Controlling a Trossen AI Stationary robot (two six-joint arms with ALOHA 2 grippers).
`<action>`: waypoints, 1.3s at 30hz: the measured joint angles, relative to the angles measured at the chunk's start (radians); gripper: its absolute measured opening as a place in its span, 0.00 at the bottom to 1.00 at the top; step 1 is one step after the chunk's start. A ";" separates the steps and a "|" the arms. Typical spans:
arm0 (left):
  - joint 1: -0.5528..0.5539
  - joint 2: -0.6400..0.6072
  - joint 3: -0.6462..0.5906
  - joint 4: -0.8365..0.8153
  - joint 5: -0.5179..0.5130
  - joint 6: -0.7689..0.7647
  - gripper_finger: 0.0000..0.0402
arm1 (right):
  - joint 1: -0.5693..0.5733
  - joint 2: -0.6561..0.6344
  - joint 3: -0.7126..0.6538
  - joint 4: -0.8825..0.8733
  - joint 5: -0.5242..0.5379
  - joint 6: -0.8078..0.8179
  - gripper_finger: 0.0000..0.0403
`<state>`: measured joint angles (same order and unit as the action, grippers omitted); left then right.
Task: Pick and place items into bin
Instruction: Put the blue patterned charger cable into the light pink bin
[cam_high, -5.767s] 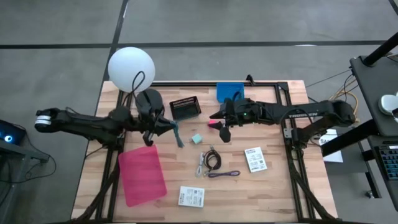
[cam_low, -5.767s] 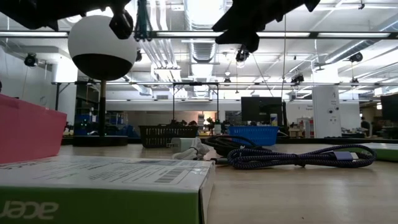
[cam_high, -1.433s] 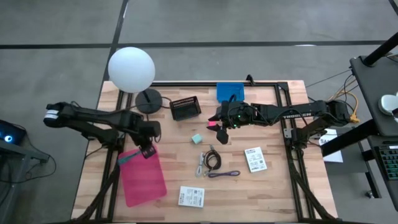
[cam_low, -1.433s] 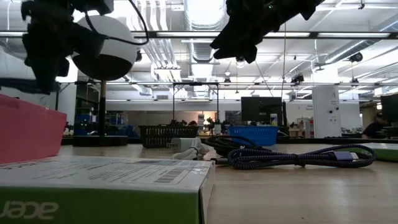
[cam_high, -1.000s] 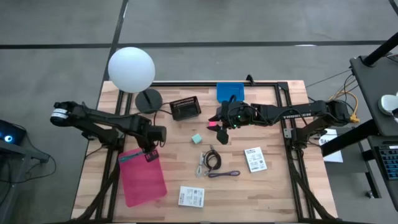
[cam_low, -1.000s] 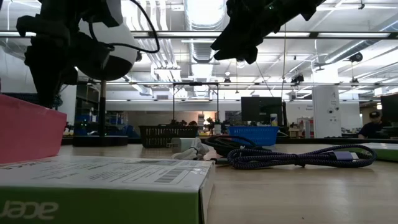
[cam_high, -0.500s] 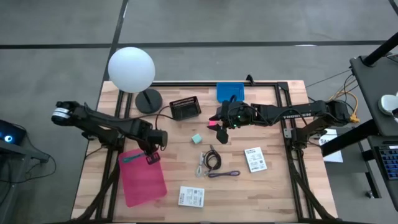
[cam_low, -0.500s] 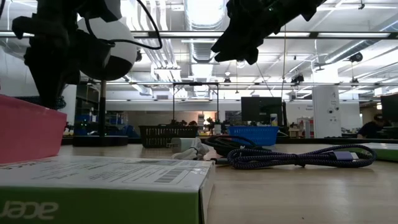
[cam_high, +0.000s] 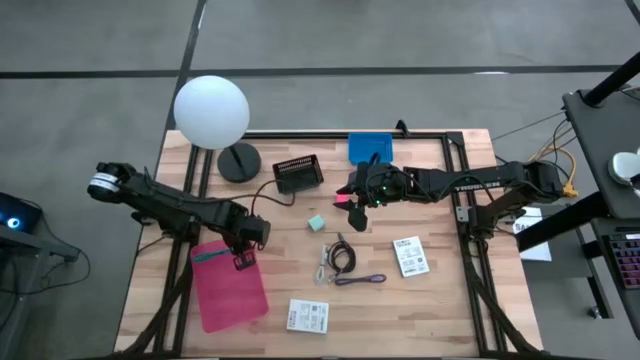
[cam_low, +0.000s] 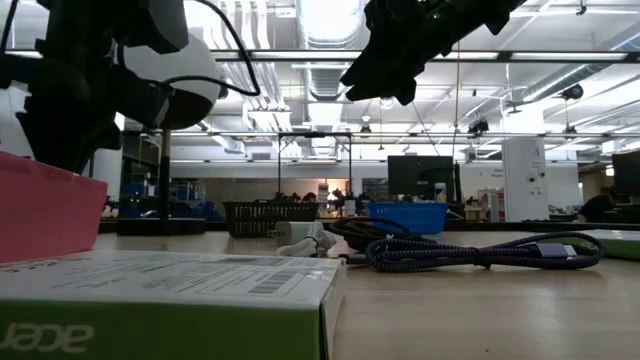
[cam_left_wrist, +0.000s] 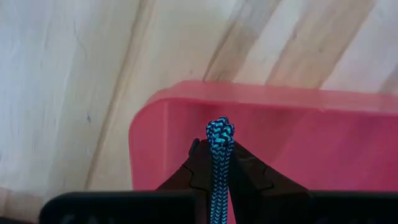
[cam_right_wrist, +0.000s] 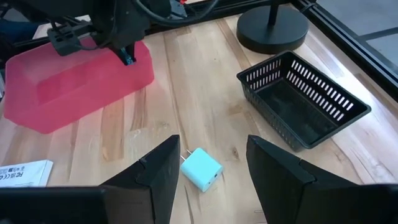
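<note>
- High view: the left end effector (cam_high: 243, 262) hangs over the far right corner of the translucent pink plastic bin (cam_high: 229, 285) on the wooden desk (cam_high: 430, 300). A teal braided cable (cam_high: 211, 254) lies across the bin's top edge beside it. The right end effector (cam_high: 357, 213) hovers near the pale teal cube (cam_high: 317, 223), with a pink cube (cam_high: 343, 201) just beside its fingers. A black coiled cable (cam_high: 341, 258), a purple cable (cam_high: 361, 280) and two white printed packets (cam_high: 410, 256) lie on the boards, well apart from the bin.
- Low view: both arms show as dark shapes overhead; the pink bin's wall sits at the left edge, and a packet (cam_low: 170, 305) fills the foreground. The purple cable (cam_low: 470, 253) lies farther back.
- Left wrist view: the left end effector (cam_left_wrist: 217, 167) has its fingers closed tight on the teal braided cable (cam_left_wrist: 218, 168), directly above the pink bin's corner (cam_left_wrist: 286, 143).
- Right wrist view: the right end effector (cam_right_wrist: 211, 163) has its fingers part open and holds nothing; the teal cube (cam_right_wrist: 201, 168), possibly a small charger, rests on the desk between them. An empty black mesh basket (cam_right_wrist: 303, 106) stands nearby.
</note>
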<state>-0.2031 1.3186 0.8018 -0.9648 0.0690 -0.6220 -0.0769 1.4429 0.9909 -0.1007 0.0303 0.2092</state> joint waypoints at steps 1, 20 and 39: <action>-0.001 -0.001 -0.010 0.021 -0.002 0.000 0.03 | 0.000 0.000 0.000 0.000 0.000 0.000 0.43; -0.002 -0.001 -0.109 0.135 -0.008 -0.001 0.03 | 0.000 0.000 -0.003 0.000 0.000 0.000 0.43; -0.002 -0.001 -0.172 0.217 -0.011 -0.028 0.12 | 0.000 0.000 -0.004 0.001 0.000 0.000 0.43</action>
<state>-0.2054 1.3178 0.6296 -0.7473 0.0577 -0.6498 -0.0769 1.4429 0.9871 -0.1001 0.0299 0.2092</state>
